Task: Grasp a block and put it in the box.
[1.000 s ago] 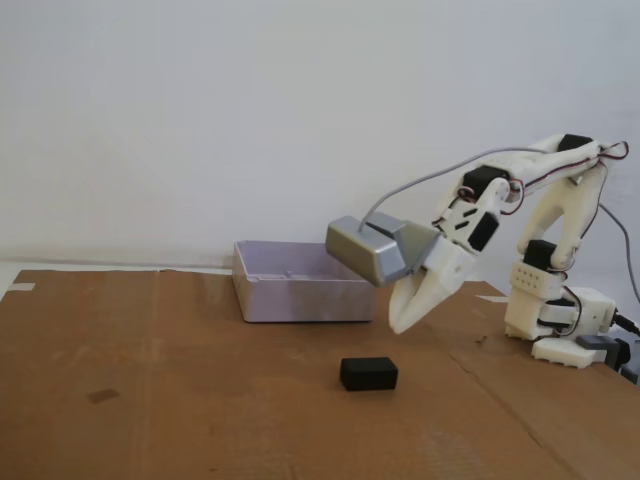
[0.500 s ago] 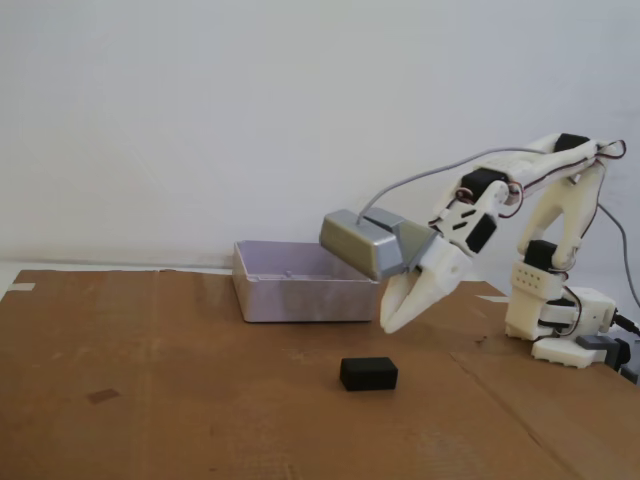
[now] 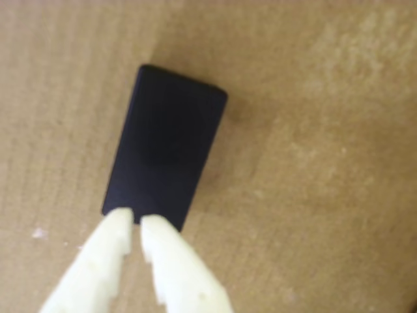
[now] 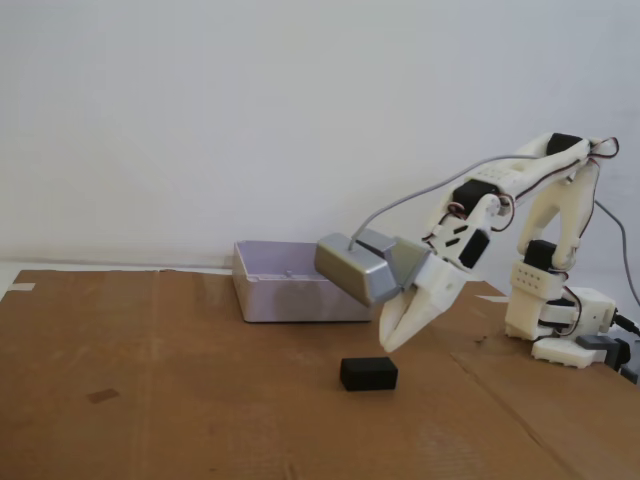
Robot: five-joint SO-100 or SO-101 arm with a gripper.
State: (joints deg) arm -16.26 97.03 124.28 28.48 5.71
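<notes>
**Not yet: the block waits on the cardboard**

So, nothing is picked up so far. The block lies flat on the brown cardboard sheet, about in the middle from left to right in the fixed view, closer to the front edge than the box is. The box sits near the back edge of the cardboard, and from this low side view I cannot see if anything is inside it.

The gripper hangs just above the block's right end, tips pointing down. In the wrist view the gripper shows two pale fingers very close together, with only a thin slit between them. They hold nothing. The tips sit right at the near short end of the block, and I cannot tell if they touch it.

What is left, I think: open the fingers, go down around the block, squeeze, lift, carry it to the box and let go.

There is lots of room. The cardboard is bare on every side of the block, and the block is well apart from the box. The block lies a bit slanted in the wrist view. The grey camera housing rides on the arm and hangs close in front of the box wall.
</notes>
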